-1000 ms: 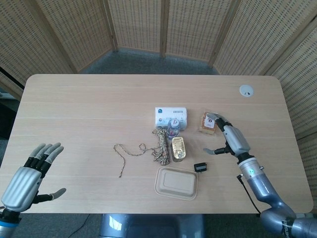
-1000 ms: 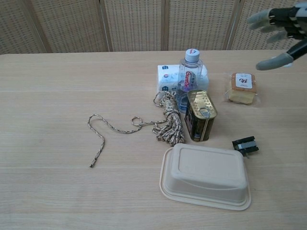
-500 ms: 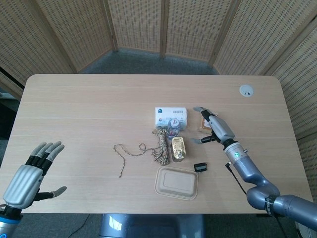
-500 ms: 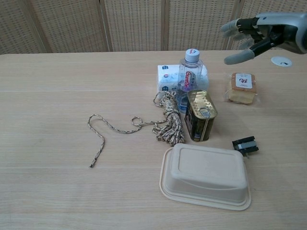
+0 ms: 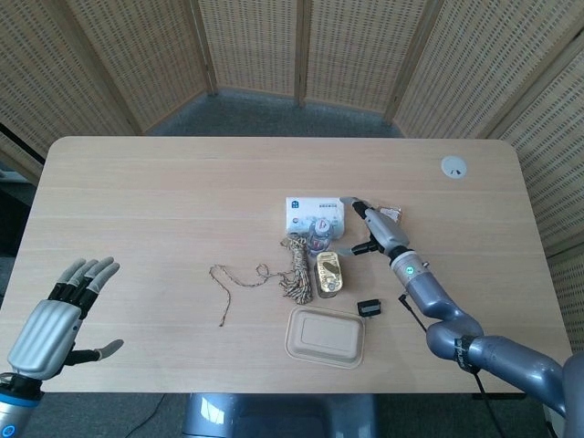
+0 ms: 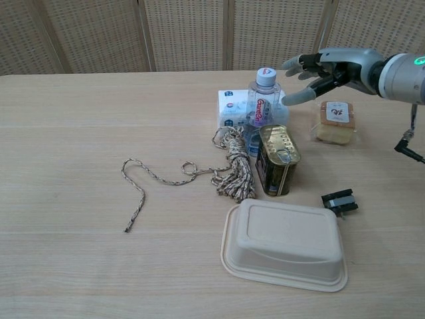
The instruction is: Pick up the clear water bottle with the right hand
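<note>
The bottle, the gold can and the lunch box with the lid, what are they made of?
Water bottle: looks like clear plastic, see-through with a pale cap. Gold can: probably metal, shiny with a pull tab. Lidded box: maybe pressed paper pulp, matte beige and dull.

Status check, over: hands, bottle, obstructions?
Right hand open beside clear water bottle, no contact. Left hand open, idle. Gold tin can crowds bottle's front.

Clear water bottle [image 6: 263,109] upright mid-desk, white cap, red label, wedged between white packet and gold tin.
</note>
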{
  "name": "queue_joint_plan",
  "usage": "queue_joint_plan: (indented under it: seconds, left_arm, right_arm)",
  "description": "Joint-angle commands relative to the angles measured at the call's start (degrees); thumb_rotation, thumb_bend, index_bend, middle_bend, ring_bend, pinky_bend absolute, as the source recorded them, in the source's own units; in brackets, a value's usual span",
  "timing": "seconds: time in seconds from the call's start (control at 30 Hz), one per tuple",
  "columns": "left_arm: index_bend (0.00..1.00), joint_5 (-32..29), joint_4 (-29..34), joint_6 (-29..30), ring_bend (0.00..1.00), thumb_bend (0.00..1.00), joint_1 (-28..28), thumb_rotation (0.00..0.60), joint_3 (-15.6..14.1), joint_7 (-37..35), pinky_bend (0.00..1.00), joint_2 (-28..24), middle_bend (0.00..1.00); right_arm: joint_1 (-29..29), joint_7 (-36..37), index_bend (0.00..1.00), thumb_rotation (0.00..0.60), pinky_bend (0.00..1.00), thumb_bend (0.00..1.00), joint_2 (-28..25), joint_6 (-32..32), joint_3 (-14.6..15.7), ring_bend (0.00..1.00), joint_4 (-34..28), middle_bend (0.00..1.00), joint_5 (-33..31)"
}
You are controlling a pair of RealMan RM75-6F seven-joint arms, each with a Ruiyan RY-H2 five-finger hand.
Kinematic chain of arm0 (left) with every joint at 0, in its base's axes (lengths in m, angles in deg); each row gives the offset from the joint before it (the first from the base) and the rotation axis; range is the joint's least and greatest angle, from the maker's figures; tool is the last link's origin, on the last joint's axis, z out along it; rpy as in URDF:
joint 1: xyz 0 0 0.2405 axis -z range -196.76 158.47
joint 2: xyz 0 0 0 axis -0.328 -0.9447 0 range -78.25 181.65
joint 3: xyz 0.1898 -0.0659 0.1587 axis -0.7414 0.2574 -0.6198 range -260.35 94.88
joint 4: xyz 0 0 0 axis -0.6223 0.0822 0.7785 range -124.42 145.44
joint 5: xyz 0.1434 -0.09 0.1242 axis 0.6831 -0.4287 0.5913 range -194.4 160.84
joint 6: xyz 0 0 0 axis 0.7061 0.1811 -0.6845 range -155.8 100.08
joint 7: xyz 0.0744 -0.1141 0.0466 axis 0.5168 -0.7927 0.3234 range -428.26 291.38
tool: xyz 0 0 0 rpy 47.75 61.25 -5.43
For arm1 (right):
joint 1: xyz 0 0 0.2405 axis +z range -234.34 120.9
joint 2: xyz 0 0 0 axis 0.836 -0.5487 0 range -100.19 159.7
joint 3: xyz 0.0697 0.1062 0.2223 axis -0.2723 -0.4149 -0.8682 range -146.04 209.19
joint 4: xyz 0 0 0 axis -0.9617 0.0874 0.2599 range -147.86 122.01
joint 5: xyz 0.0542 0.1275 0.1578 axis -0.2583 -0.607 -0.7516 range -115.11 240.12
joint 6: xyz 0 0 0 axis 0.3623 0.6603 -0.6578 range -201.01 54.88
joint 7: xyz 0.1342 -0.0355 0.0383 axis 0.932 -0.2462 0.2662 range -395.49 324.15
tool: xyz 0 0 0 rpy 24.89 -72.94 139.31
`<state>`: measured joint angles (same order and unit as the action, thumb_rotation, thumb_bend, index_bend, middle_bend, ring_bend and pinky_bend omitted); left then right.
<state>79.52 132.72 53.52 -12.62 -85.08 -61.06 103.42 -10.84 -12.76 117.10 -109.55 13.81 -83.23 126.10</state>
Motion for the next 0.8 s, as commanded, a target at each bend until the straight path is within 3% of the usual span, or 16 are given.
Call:
queue_joint_plan:
  seconds: [0.03,0.6,0.8]
  left_arm:
    - [0.00,-0.26,0.01,-0.26,0.00,0.15,0.15,0.600,0.10,0.26,0.00,0.09,0.00]
    - [0.00,-0.86,-0.87,0.53,0.00,0.15,-0.35,0.600,0.05,-0.87,0.00,-0.10,0.00]
    - [0.00,-1.04,-1.03,1.07,0.00,0.15,-0.68,0.600,0.05,-1.24,0.00,-0.34,0.00]
  right_arm:
    - [1.47,-0.43,0.00,0.479,0.00,0.11,1.89,1.79,0.51,0.00,2.39,0.00,-0.05]
    - [6.02,-0.62,0.00,0.482,0.00,0.11,6.25,6.74,-0.87,0.00,8.01,0.00,-1.47]
    - [5.95,1.28,0.00,0.487,0.00,0.11,7.49,4.95,-2.06,0.00,8.37,0.00,-0.70]
